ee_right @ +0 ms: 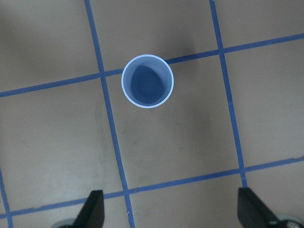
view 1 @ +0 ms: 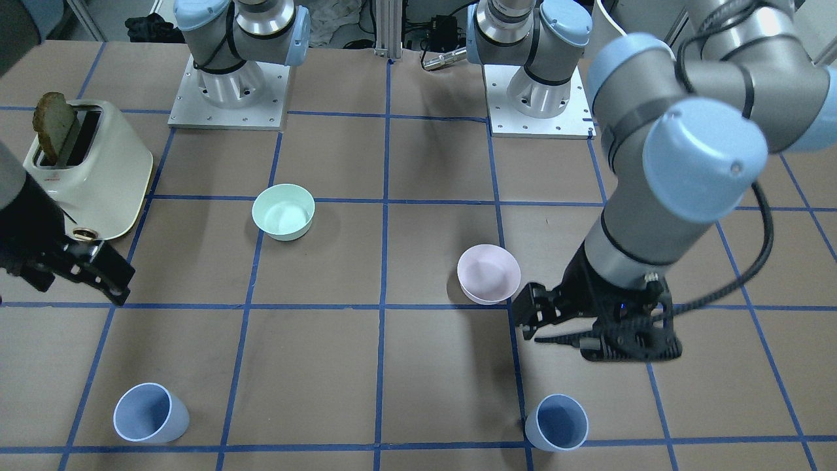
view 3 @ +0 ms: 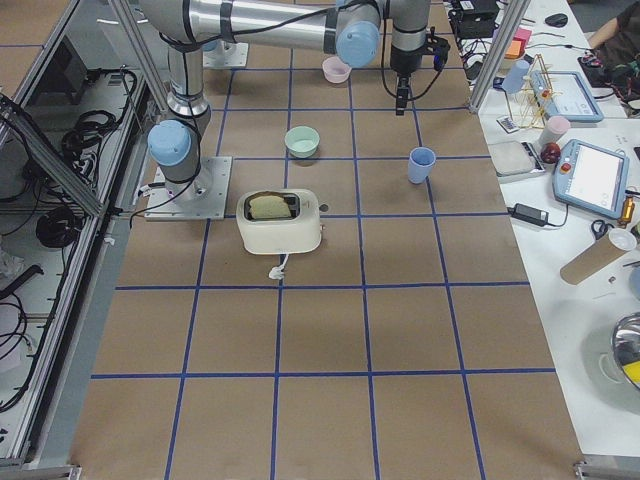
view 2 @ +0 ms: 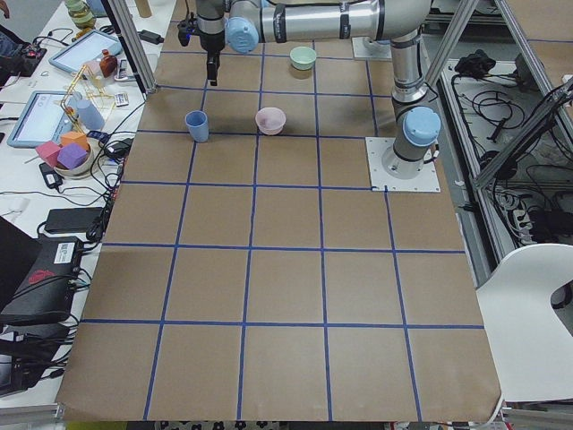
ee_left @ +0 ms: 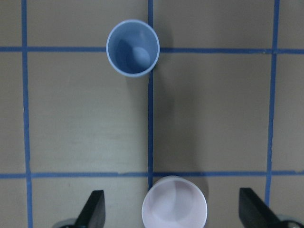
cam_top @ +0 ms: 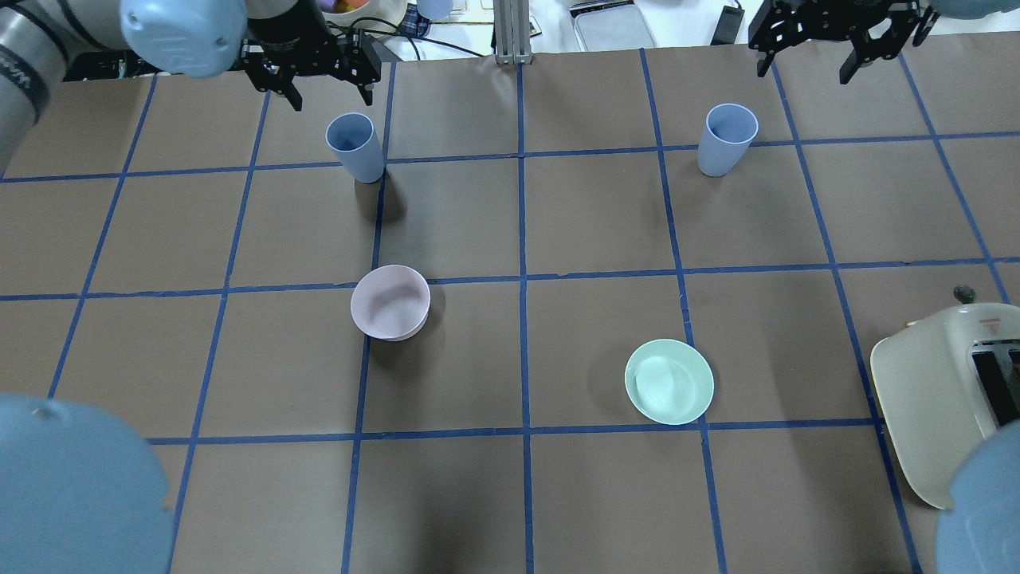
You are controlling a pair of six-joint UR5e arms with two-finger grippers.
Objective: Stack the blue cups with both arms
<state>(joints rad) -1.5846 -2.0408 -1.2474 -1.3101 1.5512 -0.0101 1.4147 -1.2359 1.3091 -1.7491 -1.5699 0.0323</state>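
Note:
Two blue cups stand upright and apart on the table. The left cup [cam_top: 356,147] also shows in the front view [view 1: 557,423] and in the left wrist view [ee_left: 132,48]. The right cup [cam_top: 727,139] also shows in the front view [view 1: 150,413] and in the right wrist view [ee_right: 147,81]. My left gripper [cam_top: 332,100] hangs open and empty high above the table near the left cup. My right gripper [cam_top: 806,64] hangs open and empty high near the right cup. Each wrist view shows spread fingers [ee_left: 92,211] [ee_right: 90,211] with nothing held between them.
A pale pink bowl [cam_top: 390,303] sits left of centre and shows below the left gripper in its wrist view [ee_left: 175,202]. A mint-green bowl [cam_top: 669,381] sits right of centre. A cream toaster [cam_top: 940,399] with toast [view 1: 53,124] stands at the right edge.

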